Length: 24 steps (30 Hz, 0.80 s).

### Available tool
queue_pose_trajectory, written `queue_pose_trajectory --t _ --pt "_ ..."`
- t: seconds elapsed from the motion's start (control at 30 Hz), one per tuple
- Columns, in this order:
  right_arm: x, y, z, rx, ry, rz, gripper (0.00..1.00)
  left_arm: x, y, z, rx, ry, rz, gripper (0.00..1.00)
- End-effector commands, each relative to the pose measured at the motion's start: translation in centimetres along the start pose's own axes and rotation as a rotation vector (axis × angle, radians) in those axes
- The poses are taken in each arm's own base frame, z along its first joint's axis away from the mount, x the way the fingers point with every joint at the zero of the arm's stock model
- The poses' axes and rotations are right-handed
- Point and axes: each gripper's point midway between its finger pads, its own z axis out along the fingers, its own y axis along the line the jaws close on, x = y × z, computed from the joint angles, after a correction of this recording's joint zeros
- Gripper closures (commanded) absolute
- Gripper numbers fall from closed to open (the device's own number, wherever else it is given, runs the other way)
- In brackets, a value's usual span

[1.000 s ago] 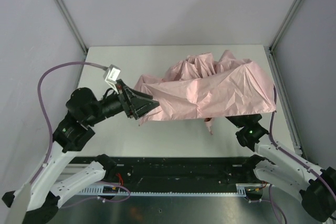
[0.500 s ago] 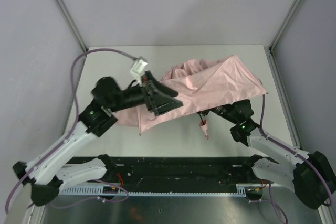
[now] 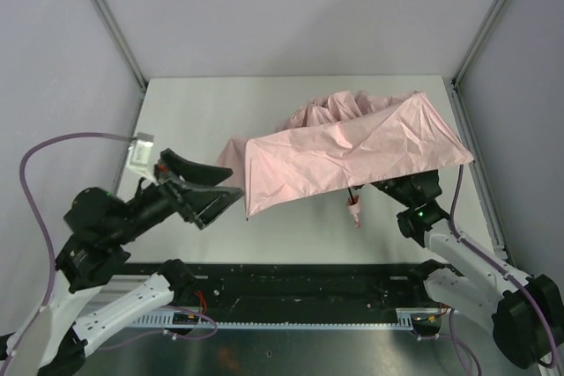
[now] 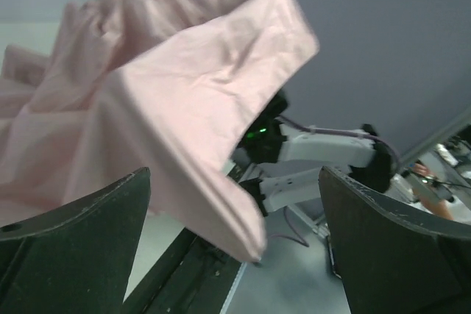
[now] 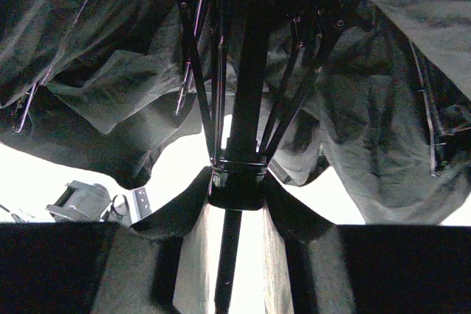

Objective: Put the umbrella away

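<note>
Not much of this job can be called done yet, tbh. The umbrella (image 3: pixel 370 129) is held up over the right half of the table (image 3: pixel 203 121), and its canopy (image 3: pixel 326 165) is only half collapsed. A wide flat panel of pink is spread toward the near side, with bunched folds piled at the far side. The small pink handle (image 3: pixel 354 210) can be seen dangling under the near edge.

In the right wrist view the right gripper (image 5: pixel 237 196) is clamped on the black shaft (image 5: pixel 246 93) right at the runner. The ribs (image 5: pixel 199 71) are fanned out above it, so the whole thing looks to be carried by that arm. The left gripper (image 3: pixel 234 181) is spread wide with nothing in it. It's moving just beside the canopy's near left corner, and no contact with the fabric can be made out.

What's left, by the look of it:
- the ribs pulled all the way in
- the shaft telescoped down
- the fabric gathered and wrapped
- the bundle set down somewhere

No sleeve or bin is shown, so where it's meant to end up can't be told.
</note>
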Motion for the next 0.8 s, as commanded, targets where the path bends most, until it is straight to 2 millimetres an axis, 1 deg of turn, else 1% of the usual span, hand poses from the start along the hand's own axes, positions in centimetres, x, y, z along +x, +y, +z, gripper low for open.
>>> queue_pose_trajectory --t 0.0,0.03,0.07,0.13,0.2,0.3,0.33,0.4,0.47,0.5,0.53,0.6,0.63,0.7,0.77 --pt "-3.4 3.4 -0.1 -0.118 -0.098 -0.081 1.00 1.9 5.0 1.6 -0.220 0.065 -0.041 0.01" --pt "-3.3 3.7 -0.1 -0.127 -0.094 -0.079 1.00 2.1 4.9 2.2 -0.210 0.082 -0.039 0.02" --pt "-3.1 3.9 -0.1 -0.134 -0.087 -0.074 1.00 2.2 4.8 2.8 -0.198 0.100 -0.034 0.04" --pt "-2.4 4.4 0.1 -0.146 -0.067 -0.068 1.00 2.3 4.3 4.1 -0.158 0.130 -0.023 0.16" --pt "-1.4 5.3 0.4 -0.177 -0.043 -0.065 1.00 2.4 3.8 5.6 -0.107 0.153 -0.020 0.32" --pt "0.1 7.4 1.0 -0.259 -0.010 -0.044 1.00 2.7 2.9 8.3 -0.014 0.182 -0.036 0.67" --pt "0.5 8.1 1.3 -0.289 -0.006 -0.034 1.00 2.9 2.4 9.3 0.022 0.195 -0.047 0.75" --pt "1.3 9.0 2.0 -0.331 -0.002 0.005 1.00 3.8 1.7 11.5 0.070 0.227 -0.065 0.83" --pt "1.8 9.8 2.6 -0.373 -0.009 0.050 1.00 4.6 1.0 13.3 0.090 0.243 -0.055 0.87" --pt "1.8 10.2 2.8 -0.394 -0.020 0.069 1.00 4.9 1.1 14.0 0.080 0.245 -0.046 0.88" --pt "1.7 10.6 2.9 -0.419 -0.030 0.086 1.00 5.1 1.5 14.4 0.062 0.241 -0.039 0.89" --pt "1.6 11.1 2.9 -0.455 -0.046 0.112 1.00 5.5 2.9 14.7 0.004 0.224 -0.021 0.89" --pt "1.5 11.3 2.8 -0.469 -0.050 0.119 1.00 5.6 3.6 14.6 -0.023 0.213 -0.011 0.87" --pt "1.3 11.7 2.5 -0.495 -0.048 0.131 1.00 6.2 4.6 14.1 -0.054 0.212 -0.001 0.77" --pt "1.2 12.3 2.1 -0.532 -0.045 0.140 1.00 6.7 4.8 13.8 -0.047 0.227 0.003 0.64"
